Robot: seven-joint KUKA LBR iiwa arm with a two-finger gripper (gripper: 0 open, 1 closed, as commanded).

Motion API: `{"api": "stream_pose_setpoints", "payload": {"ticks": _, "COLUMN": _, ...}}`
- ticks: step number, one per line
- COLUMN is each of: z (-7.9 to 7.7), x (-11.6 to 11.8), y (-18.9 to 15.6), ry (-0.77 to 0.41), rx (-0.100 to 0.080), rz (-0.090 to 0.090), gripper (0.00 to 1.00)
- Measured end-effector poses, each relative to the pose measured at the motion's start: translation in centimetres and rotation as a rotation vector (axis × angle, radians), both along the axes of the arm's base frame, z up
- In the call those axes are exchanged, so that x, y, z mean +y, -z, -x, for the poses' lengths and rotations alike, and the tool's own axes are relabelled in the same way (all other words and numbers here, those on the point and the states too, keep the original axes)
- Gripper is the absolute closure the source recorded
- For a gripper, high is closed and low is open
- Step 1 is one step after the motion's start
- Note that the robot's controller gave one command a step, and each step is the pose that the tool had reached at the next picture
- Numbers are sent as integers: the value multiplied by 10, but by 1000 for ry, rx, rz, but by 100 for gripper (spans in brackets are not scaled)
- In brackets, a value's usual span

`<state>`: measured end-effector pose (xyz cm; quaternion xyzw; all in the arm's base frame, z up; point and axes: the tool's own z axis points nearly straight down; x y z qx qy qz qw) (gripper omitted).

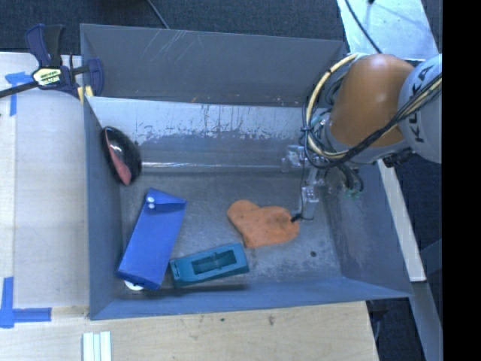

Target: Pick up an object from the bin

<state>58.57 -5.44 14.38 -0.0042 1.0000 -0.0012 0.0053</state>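
Note:
My gripper [307, 205] hangs low in the right part of the bin, its tip at the right edge of a flat orange heart-shaped piece [259, 222] that lies on the bin floor. Left of the orange piece, near the front wall, lies a teal rectangular block [210, 264].
A blue box [153, 238] leans at the front left beside the teal block. A black and pink rounded object [120, 154] rests against the left wall. The arm with its orange cover and cables reaches in over the right wall.

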Motion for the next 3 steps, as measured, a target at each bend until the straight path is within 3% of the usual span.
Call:
{"api": "stream_pose_setpoints", "payload": {"ticks": 1, "z": 17, "x": 8, "y": 33, "ry": 81, "rx": 13, "rz": -3, "gripper": 0}}
{"api": "stream_pose_setpoints", "payload": {"ticks": 2, "z": 16, "x": 9, "y": 36, "ry": 113, "rx": 10, "rz": -3, "gripper": 0}}
{"api": "stream_pose_setpoints", "payload": {"ticks": 3, "z": 8, "x": 10, "y": 52, "ry": 50, "rx": 7, "rz": -2, "gripper": 100}}
